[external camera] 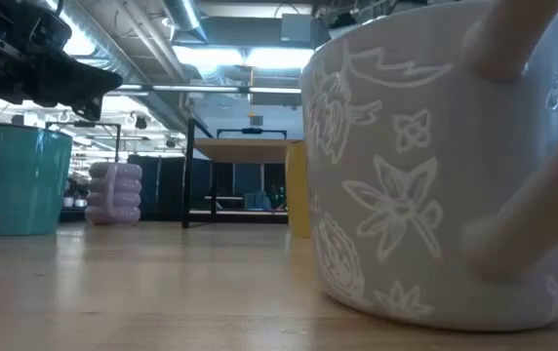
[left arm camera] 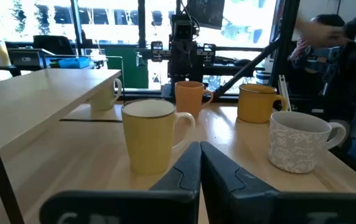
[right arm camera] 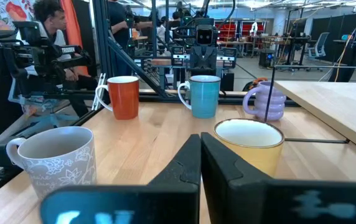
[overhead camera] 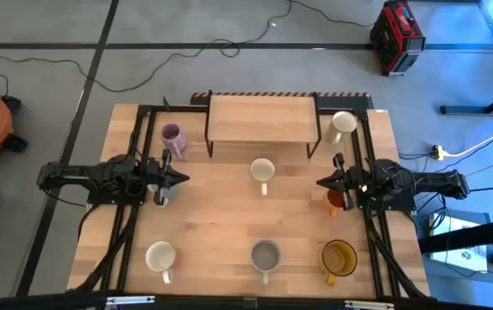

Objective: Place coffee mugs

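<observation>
While both jaws stand shut and empty, mugs dot the desk (overhead camera: 221,215).
Cream mug (overhead camera: 262,170) sits centred between left gripper (overhead camera: 177,178) and right gripper (overhead camera: 322,182); lilac mug (overhead camera: 171,135) is ribbed.

I'm working in a robotics lab or workshop hall. Beyond my left gripper (left arm camera: 200,163), past the table's far edge, stand black frame struts (left arm camera: 252,62) and a glass wall (left arm camera: 47,25). Ahead of my right gripper (right arm camera: 200,158) a person (right arm camera: 50,25) sits at camera gear, with office chairs (right arm camera: 320,45) farther off. Overhead run bare ducts and strip lights (external camera: 220,54); cables (overhead camera: 143,73) trail over the concrete floor beside a red case (overhead camera: 396,36).
</observation>
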`<state>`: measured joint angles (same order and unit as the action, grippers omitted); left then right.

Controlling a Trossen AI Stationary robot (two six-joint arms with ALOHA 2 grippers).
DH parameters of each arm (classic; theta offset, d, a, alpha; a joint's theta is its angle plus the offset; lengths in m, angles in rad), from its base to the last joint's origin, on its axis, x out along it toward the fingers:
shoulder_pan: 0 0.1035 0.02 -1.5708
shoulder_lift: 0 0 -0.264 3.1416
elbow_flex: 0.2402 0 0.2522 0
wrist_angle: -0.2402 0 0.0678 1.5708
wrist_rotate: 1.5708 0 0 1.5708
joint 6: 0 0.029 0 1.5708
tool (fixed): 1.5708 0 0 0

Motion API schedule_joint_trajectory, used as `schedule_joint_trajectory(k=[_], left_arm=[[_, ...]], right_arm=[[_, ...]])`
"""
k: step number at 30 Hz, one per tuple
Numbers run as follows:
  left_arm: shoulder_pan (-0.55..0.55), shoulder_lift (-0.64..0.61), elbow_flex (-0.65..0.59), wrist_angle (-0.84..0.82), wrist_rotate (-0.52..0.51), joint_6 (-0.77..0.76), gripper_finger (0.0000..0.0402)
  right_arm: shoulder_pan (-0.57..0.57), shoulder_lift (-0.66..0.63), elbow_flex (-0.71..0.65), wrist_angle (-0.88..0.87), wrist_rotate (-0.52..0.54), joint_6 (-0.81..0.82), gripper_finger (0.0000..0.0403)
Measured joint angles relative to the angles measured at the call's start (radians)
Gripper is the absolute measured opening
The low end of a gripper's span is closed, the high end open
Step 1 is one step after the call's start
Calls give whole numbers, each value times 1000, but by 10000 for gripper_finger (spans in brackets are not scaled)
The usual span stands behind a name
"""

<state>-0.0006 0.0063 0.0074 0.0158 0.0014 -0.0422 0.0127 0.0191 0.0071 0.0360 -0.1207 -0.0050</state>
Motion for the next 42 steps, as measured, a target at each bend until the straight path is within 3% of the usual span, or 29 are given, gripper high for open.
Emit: schedule_joint_trajectory(k=[25,30,42], left_arm=[[0,0,0,0,0,0,0],[0,0,-1,30,-34,183,0],[0,1,-1,80,-67,160,0]], right_arm=[[0,0,0,0,0,0,0],[0,0,0,0,4,0,0],[0,0,0,-2,40,0,0]])
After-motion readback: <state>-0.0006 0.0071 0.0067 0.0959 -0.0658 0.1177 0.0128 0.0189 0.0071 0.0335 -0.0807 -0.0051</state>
